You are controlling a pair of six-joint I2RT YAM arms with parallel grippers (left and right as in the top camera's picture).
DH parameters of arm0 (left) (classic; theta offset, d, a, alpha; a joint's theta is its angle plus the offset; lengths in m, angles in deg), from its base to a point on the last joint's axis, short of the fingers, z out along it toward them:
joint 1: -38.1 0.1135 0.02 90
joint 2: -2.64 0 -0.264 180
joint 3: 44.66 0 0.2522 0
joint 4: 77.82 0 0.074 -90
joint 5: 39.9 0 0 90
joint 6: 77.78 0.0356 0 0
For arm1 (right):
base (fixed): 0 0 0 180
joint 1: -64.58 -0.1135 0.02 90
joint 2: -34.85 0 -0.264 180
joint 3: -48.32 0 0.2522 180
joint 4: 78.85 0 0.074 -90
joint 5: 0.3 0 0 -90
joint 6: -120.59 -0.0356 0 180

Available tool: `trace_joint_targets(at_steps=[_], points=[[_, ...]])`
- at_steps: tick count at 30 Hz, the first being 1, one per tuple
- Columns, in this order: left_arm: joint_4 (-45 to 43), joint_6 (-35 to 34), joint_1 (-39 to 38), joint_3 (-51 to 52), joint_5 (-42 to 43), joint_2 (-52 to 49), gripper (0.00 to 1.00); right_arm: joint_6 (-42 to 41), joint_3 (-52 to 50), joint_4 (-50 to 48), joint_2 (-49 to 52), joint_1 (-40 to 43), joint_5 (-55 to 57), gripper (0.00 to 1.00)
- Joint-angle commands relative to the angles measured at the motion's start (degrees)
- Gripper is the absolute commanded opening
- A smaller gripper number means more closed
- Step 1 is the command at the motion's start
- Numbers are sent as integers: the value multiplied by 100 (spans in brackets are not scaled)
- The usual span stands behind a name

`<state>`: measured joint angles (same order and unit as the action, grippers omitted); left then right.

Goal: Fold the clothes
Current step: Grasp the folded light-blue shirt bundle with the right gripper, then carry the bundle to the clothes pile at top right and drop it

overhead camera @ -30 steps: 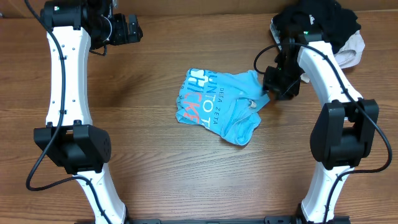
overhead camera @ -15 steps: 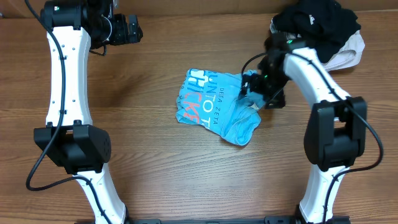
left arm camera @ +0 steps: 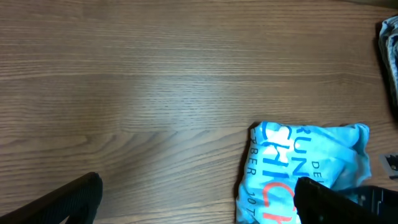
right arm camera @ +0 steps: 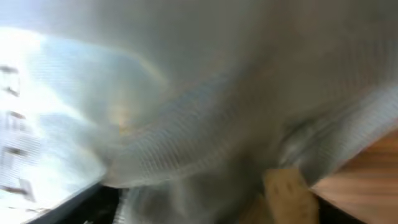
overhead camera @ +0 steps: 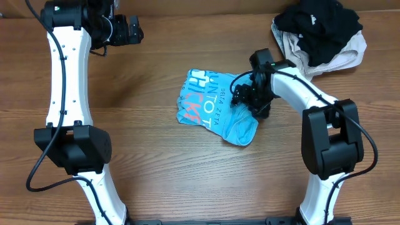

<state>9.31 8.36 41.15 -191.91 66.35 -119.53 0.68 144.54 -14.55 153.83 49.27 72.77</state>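
Sky-blue T-shirt (overhead camera: 215, 107) lies crumpled in a rough bundle near the middle of the wooden table (overhead camera: 156, 169), with white lettering and a red-pink logo facing up. We see the right gripper (overhead camera: 248, 99) down on the shirt's right edge, touching the cloth. In that arm's wrist view the T-shirt (right arm camera: 186, 93) fills nearly the whole picture as pale blue cloth, blurred and very close, with a sliver of wood at the lower right. We cannot tell whether this gripper's jaws are spread or closed on the cloth.

The left gripper (overhead camera: 128, 29) sits well apart from the shirt, near the table's far left corner, holding nothing. In its wrist view we see its two dark fingers (left arm camera: 68, 202) standing wide apart at the bottom edge, bare wood between them, and the T-shirt (left arm camera: 305, 162) at the lower right.

Near the far right corner, a black garment (overhead camera: 319, 24) is heaped partly over a cream garment (overhead camera: 353, 55), both well apart from the shirt.
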Motion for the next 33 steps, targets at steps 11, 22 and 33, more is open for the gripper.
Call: trace_joint_targets(at_steps=[11, 22, 33], points=[[13, 221, -7, 31, -229, 55, 100, -415, -83, -2181, 149, -575, -1585, 4], [17, 221, -7, 31, -487, 55, 100, -708, 852, -2221, -796, 120, -2234, 4], [13, 219, -7, 31, -487, 55, 100, -916, 2249, -2249, -1263, 1248, -2216, 4]])
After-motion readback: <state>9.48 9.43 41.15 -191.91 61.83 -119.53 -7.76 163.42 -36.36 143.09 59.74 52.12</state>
